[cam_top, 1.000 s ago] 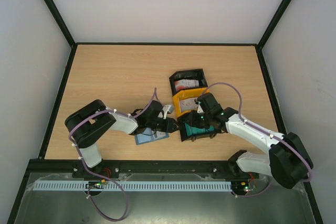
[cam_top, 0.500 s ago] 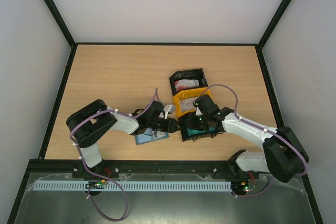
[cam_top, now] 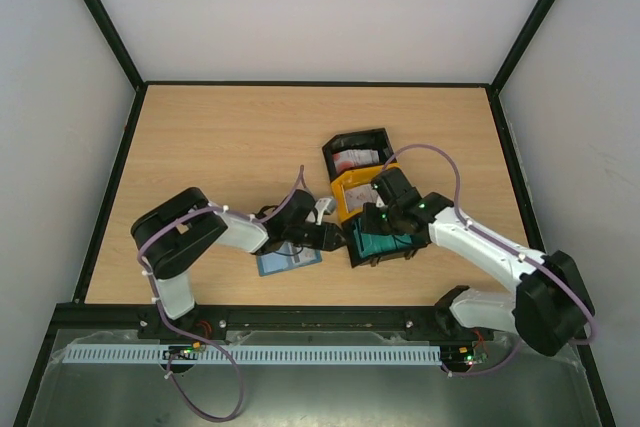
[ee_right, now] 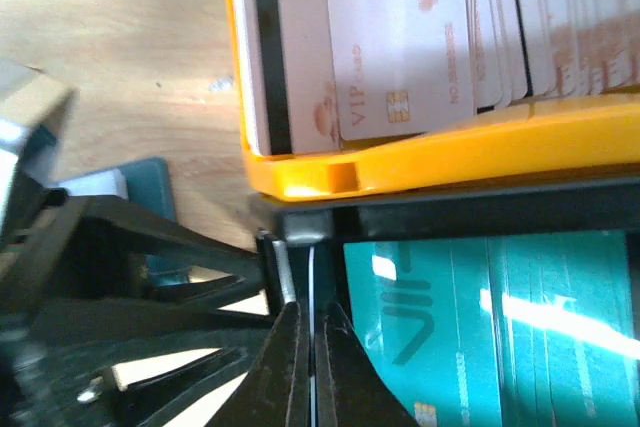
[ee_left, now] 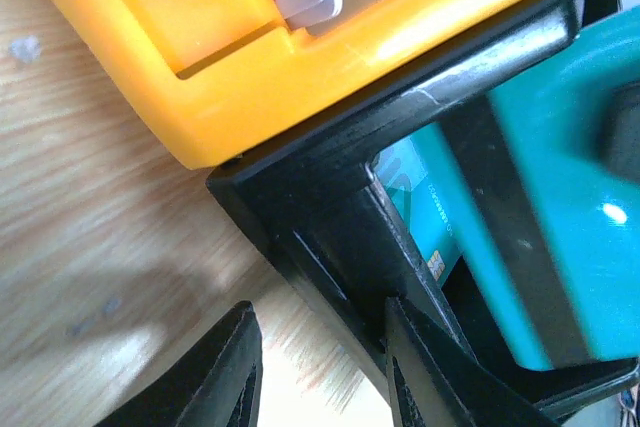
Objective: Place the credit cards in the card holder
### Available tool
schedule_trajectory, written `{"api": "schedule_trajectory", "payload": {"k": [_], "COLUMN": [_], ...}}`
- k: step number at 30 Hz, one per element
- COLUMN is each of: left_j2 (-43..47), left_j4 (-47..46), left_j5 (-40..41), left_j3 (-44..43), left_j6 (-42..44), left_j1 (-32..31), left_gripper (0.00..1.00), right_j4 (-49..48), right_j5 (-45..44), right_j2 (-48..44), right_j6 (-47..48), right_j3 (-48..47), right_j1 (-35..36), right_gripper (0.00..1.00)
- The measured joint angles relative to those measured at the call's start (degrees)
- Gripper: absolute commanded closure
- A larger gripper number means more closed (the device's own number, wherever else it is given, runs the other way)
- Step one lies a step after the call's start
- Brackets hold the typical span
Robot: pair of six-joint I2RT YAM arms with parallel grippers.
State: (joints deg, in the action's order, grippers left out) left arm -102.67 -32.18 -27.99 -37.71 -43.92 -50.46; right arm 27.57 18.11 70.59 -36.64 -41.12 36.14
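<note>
A wooden bench (cam_top: 220, 147) stands between white walls (cam_top: 320, 7); the card holder (cam_top: 289, 261) lies on it, partly hidden under the left arm (cam_top: 235, 232). The left end effector (ee_left: 320, 372), part-open, is just outside the tray's black corner wall (ee_left: 300, 217). White-and-red credit cards (ee_right: 400, 37) fill the yellow bin (ee_right: 450, 152); beside it the right end effector (ee_right: 305, 357) is pressed closed, a thin pale line between its fingers (ee_right: 283, 372) unidentifiable.

**Card holder** (cam_top: 288, 262): teal-blue wallet lying flat on the table, pale blue-grey face up, just left of the bin tray (cam_top: 351, 257).

**Credit cards** (ee_right: 400, 57): white with red marks, overlapping in the yellow bin (ee_right: 450, 152). More lie in the black bin (cam_top: 329, 145).
</note>
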Motion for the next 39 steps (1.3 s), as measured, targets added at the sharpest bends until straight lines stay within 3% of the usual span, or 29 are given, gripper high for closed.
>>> {"api": "schedule_trajectory", "payload": {"k": [14,21,30,39], "left_j2": [-9.55,-9.25,9.40,32.41], "left_j4": [2.34,5.73,13.07,28.00], "left_j5": [-0.20,3.39,11.50,24.72], "left_j3": [-13.40,-15.82,-7.13,0.83], "left_j6": [0.59,2.05,3.50,2.93], "left_j1": [-0.42,-0.39,0.72,5.84], "left_gripper": [0.63,0.43,0.30,0.37], "right_j4": [10.08,8.92,-4.66,-25.35], "right_j5": [-16.48,-17.25,-9.84,-0.79], "right_j2": [-6.99,-11.06,-16.55,-9.68], "right_j6": [-2.67,-3.34,-4.94,-11.13], "right_j3": [-9.84,-9.94,-5.46,4.63], "right_j1": [0.11,0.09,0.09,3.58], "right_gripper": [0.98,0.98,0.98,0.98]}}
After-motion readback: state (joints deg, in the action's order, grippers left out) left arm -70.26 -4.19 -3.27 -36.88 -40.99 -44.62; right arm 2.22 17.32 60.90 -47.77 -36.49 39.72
